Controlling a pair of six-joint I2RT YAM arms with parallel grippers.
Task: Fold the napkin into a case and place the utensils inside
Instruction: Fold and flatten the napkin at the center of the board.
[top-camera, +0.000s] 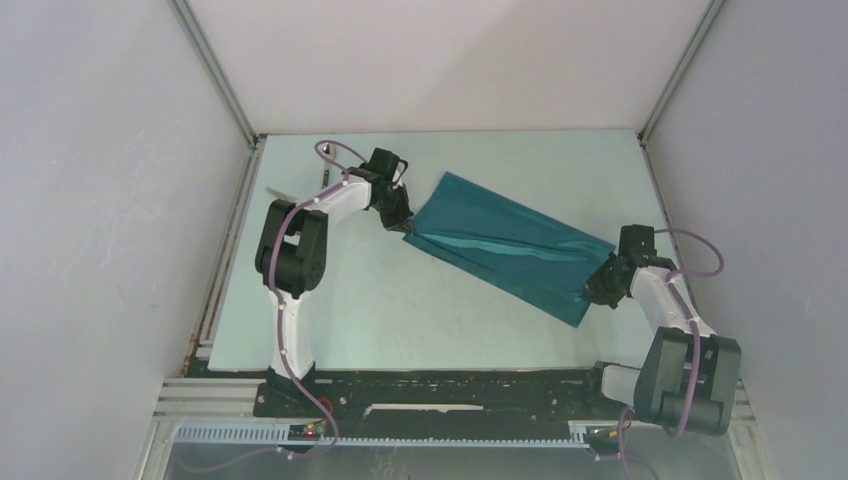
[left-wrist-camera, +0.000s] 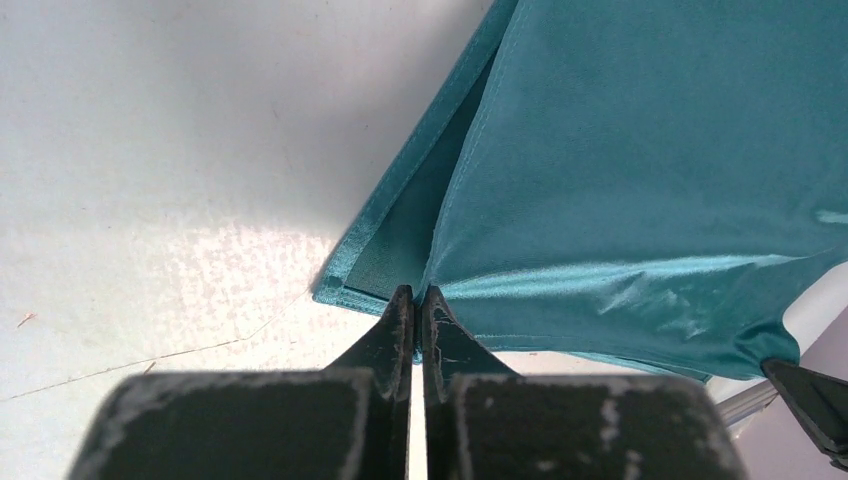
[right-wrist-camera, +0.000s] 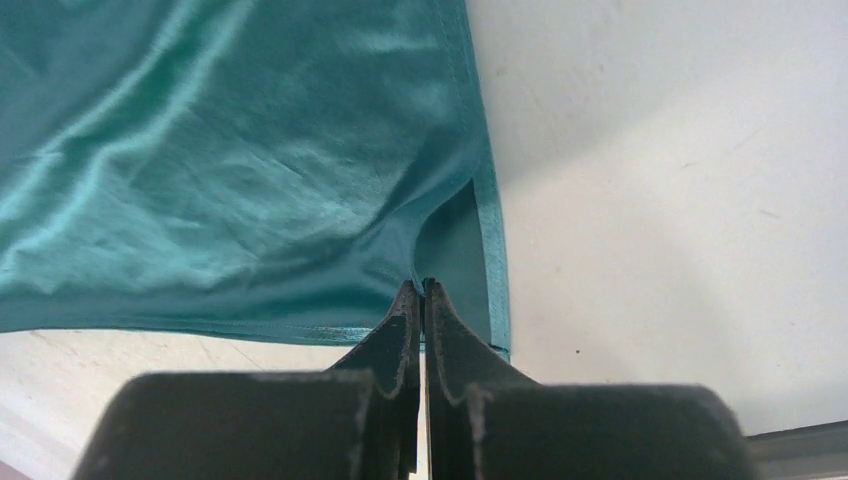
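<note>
The teal napkin (top-camera: 505, 243) lies stretched slantwise across the table, doubled over with a shiny crease along its length. My left gripper (top-camera: 405, 230) is shut on the napkin's near-left corner, where an upper layer lifts off the lower one (left-wrist-camera: 640, 180). My right gripper (top-camera: 590, 293) is shut on the corner at the lower right end, cloth pinched between the tips (right-wrist-camera: 250, 160). In both wrist views the jaws meet on the fabric: left gripper (left-wrist-camera: 418, 292), right gripper (right-wrist-camera: 420, 285). The utensils are at the left of the table, partly behind the left arm.
White walls and metal frame posts (top-camera: 218, 75) enclose the pale table (top-camera: 400, 310) on three sides. A black rail (top-camera: 430, 385) with the arm bases runs along the near edge. A small metal piece (top-camera: 283, 192) lies near the left wall.
</note>
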